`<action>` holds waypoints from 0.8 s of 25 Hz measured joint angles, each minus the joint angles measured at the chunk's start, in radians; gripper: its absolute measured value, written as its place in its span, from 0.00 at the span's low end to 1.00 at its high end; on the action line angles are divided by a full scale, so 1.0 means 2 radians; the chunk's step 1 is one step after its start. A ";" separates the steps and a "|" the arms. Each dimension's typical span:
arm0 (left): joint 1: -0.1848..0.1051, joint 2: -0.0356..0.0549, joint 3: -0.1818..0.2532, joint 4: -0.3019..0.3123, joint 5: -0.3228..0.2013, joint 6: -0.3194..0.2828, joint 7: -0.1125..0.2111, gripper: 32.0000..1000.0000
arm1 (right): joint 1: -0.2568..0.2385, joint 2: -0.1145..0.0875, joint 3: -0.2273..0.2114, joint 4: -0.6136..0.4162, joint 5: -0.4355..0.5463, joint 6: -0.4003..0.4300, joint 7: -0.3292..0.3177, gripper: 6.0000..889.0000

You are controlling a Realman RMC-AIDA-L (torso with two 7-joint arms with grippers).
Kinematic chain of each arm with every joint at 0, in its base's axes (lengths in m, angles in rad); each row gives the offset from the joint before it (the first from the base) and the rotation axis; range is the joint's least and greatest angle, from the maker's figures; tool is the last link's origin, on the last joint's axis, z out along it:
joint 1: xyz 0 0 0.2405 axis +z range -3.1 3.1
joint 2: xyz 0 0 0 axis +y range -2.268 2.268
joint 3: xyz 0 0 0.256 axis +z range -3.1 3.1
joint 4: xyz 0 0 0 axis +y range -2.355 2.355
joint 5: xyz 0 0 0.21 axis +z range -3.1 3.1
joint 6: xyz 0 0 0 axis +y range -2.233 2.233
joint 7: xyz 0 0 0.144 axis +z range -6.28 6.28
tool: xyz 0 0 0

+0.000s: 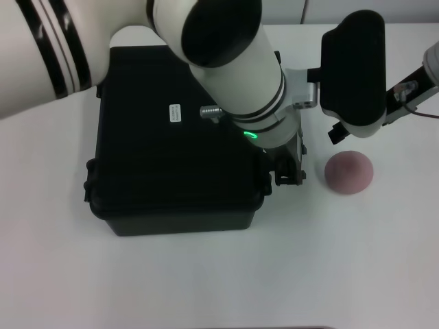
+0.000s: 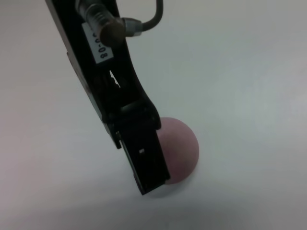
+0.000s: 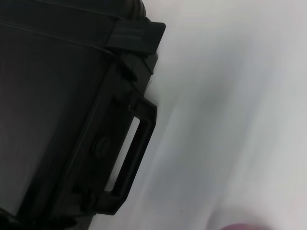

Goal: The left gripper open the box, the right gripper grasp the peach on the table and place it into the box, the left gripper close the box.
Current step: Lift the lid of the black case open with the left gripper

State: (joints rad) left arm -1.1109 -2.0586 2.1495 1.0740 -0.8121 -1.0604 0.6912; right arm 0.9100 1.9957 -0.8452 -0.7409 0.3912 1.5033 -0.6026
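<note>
The left gripper (image 1: 289, 171), its grip hidden from view, sits at the shut box's (image 1: 171, 164) right edge, apparently to lift its lid, beside the peach (image 1: 348, 173).

Obstacles — large black hard-plastic box (image 1: 175, 147), lid shut, filling the plain white table's (image 1: 206, 281) middle; thick white left arm's black gripper (image 1: 288, 168) lodged between box side and small dull-pink peach (image 1: 348, 172). Free room — bare tabletop in front of the box and peach.

head: high, looking steeply down on box (image 1: 175, 161), peach (image 1: 348, 172), white surface (image 1: 219, 281) | left wrist: close, peach (image 2: 178, 149) lower centre | right wrist: close on box (image 3: 57, 96) side handle | shared: peach, box
</note>
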 joint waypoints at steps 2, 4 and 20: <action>0.002 -0.0002 -0.003 0.000 0.000 -0.003 0.004 0.37 | 0.000 0.000 0.000 0.000 0.000 0.000 0.000 0.95; 0.003 -0.0003 -0.003 0.000 0.000 -0.005 0.005 0.37 | -0.001 0.000 0.000 0.000 0.000 0.000 -0.001 0.95; 0.024 0.0016 -0.048 0.051 0.028 -0.047 0.005 0.35 | -0.006 0.000 0.001 0.000 0.001 0.000 -0.004 0.95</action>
State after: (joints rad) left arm -1.0634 -2.0553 2.0544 1.1761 -0.7563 -1.1544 0.7019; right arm 0.8989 1.9957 -0.8436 -0.7409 0.3927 1.5033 -0.6106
